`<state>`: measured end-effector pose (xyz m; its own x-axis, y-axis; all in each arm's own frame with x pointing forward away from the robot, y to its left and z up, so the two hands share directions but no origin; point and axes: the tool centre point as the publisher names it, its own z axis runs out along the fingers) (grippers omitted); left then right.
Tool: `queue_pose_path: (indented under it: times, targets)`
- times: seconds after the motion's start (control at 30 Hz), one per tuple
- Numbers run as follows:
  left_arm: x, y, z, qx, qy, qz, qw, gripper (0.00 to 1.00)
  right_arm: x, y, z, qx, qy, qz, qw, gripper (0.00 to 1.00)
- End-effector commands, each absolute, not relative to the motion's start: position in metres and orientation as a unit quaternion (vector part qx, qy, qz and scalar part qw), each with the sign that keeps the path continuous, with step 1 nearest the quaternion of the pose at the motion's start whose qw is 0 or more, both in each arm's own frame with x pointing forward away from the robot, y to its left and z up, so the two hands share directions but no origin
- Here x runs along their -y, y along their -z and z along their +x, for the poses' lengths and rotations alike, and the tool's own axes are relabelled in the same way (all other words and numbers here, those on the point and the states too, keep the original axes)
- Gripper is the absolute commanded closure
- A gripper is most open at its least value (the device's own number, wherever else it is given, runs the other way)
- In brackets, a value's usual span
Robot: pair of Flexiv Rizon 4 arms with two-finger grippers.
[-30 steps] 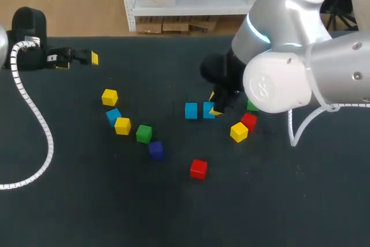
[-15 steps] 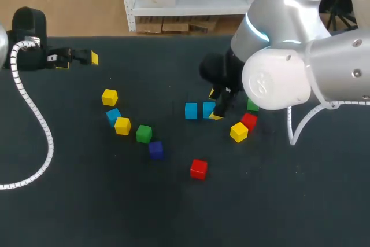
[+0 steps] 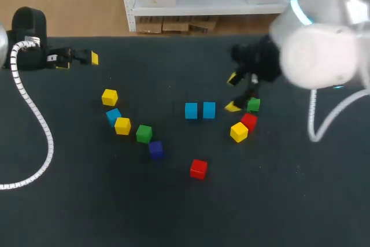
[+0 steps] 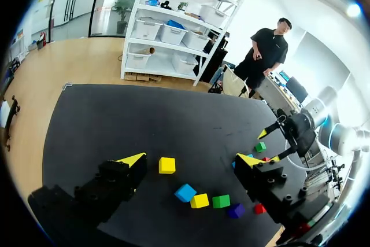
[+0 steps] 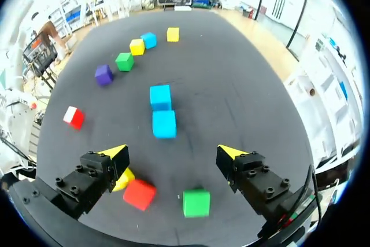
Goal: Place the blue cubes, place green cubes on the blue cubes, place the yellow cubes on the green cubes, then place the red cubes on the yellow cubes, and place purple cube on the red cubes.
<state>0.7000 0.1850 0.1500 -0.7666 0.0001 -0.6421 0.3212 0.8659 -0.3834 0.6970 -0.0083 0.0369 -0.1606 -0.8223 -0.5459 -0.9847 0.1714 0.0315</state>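
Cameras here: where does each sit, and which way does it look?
Head view: fixed above and behind the robot, looking down on the table; shows left gripper and right gripper.
Left wrist view: on the left wrist, looking along its open fingers across the table toward the right arm.
Right wrist view: on the right wrist, looking down past its open fingers at the green cube.
Shared: head and right wrist views both show two blue cubes.

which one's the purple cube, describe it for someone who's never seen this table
On the dark table, find the curved line of five cubes on its left side. The purple cube ends that line, beside the green cube and toward the lone red cube; it is the only purple one.
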Motion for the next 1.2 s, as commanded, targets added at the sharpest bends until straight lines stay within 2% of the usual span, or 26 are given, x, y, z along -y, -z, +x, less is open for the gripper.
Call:
queue_pose_path:
  times: [0.03,0.2,0.47,0.67,0.83,1.2]
  targets:
    - [-0.185,-0.15,0.7,-0.908,0.243,0.088,0.33,0.0,0.047,-0.052,0.675,-0.726,-0.214,-0.596,0.267,0.0]
    - [-0.185,-0.15,0.7,-0.908,0.243,0.088,0.33,0.0,0.073,-0.058,0.668,-0.717,-0.222,-0.586,0.304,0.0]
    - [-0.185,-0.15,0.7,-0.908,0.243,0.088,0.33,0.0,0.103,-0.058,0.661,-0.712,-0.226,-0.583,0.319,0.0]
    - [-0.185,-0.15,0.7,-0.908,0.243,0.088,0.33,0.0,0.117,-0.061,0.656,-0.711,-0.226,-0.592,0.306,0.0]
    - [-0.185,-0.15,0.7,-0.908,0.243,0.088,0.33,0.0,0.121,-0.059,0.652,-0.723,-0.21,-0.605,0.261,0.0]
    - [-0.185,-0.15,0.7,-0.908,0.243,0.088,0.33,0.0,0.121,-0.059,0.652,-0.723,-0.21,-0.605,0.261,0.0]
